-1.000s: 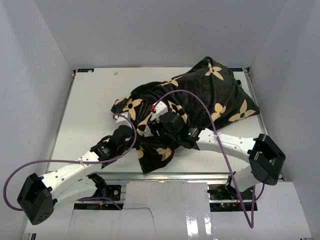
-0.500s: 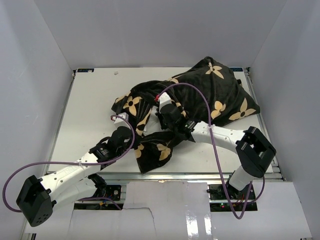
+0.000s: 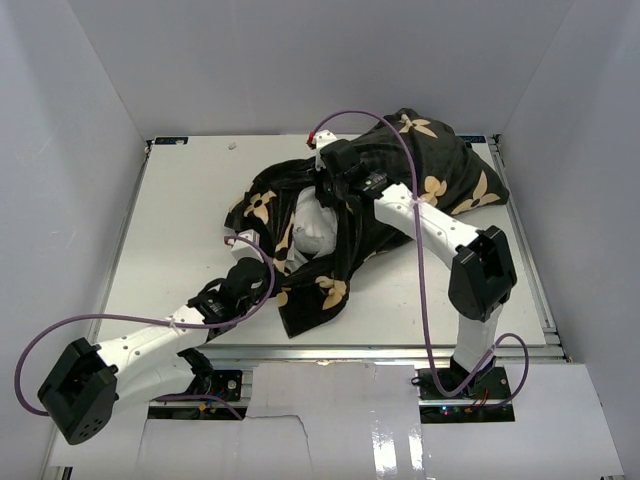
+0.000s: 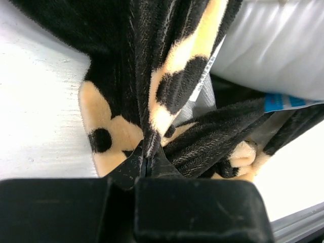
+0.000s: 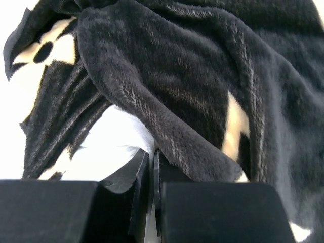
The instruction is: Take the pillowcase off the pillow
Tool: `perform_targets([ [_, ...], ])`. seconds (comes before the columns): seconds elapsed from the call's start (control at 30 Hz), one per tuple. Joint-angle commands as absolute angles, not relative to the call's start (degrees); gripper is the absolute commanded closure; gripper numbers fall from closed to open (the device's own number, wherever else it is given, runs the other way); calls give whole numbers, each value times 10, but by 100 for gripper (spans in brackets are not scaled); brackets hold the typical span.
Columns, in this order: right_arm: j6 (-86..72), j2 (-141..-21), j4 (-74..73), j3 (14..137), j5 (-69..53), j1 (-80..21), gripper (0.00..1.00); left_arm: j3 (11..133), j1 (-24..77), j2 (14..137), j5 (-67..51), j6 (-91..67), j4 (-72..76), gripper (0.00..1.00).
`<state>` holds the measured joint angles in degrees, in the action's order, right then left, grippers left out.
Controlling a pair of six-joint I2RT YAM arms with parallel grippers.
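Left pincer (image 4: 147,163) clamps the pillowcase (image 3: 440,188) at its hem by the near edge of the desk (image 3: 180,220), likely as anchor — right pincer (image 5: 151,159), jaws together, sits at the bared end of the pillow (image 3: 312,228) mid-desk, the covered bulk toward the far-right corner.

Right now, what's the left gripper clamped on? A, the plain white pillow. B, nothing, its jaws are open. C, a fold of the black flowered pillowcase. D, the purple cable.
C: in the left wrist view the left gripper is shut on a bunched fold of the pillowcase, with black and tan fabric running straight into the closed jaws.
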<state>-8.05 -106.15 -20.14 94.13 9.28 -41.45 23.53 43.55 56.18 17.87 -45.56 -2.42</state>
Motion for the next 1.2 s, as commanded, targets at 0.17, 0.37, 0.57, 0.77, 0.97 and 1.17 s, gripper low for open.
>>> perform_targets([
  [0.17,-54,-1057,-176,998,69,-372,92,199,440,593,163,-460,-56,100],
  [0.37,-56,-901,-123,797,-47,-387,80,234,441,623,163,-459,-55,100],
  [0.57,-20,-791,-103,670,-43,-459,37,239,442,632,135,-460,-20,100],
  [0.77,-4,-758,-33,616,-2,-556,18,241,442,628,120,-467,-4,100],
  [0.97,42,-822,39,570,139,-599,14,237,441,615,128,-469,-11,100],
  [1.17,40,-910,73,561,213,-599,23,244,441,609,156,-481,-48,100],
])
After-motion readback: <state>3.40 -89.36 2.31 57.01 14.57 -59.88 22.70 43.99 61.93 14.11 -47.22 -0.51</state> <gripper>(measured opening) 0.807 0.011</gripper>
